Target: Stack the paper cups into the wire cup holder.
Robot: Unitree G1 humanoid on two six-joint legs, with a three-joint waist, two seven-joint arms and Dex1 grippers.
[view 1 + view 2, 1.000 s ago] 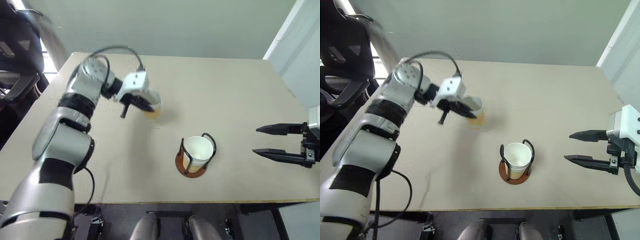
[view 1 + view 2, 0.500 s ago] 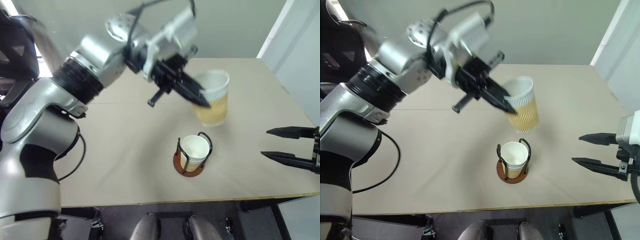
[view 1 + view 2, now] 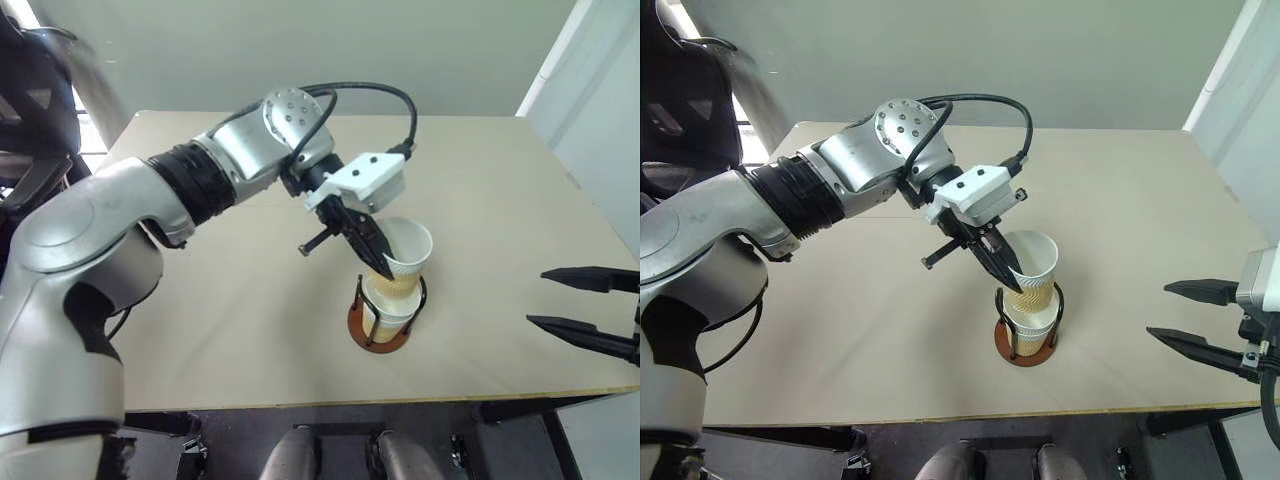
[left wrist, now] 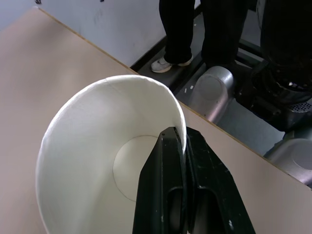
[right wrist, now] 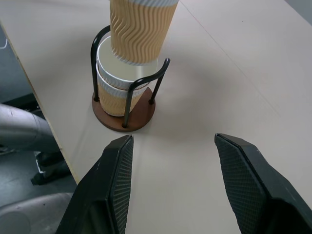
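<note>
- The left gripper (image 3: 1012, 283) has its jaws pinching the rim wall of a paper cup (image 3: 1032, 268), one finger inside the cup and one outside.
- That held cup hangs below the jaws, its bottom entering a second cup (image 5: 117, 84) seated in the wire cup holder (image 5: 125, 115) on the desk (image 3: 500, 200).
- The right gripper (image 3: 580, 310) has jaws spread and bare; the holder stands well apart, ahead of their tips.
</note>
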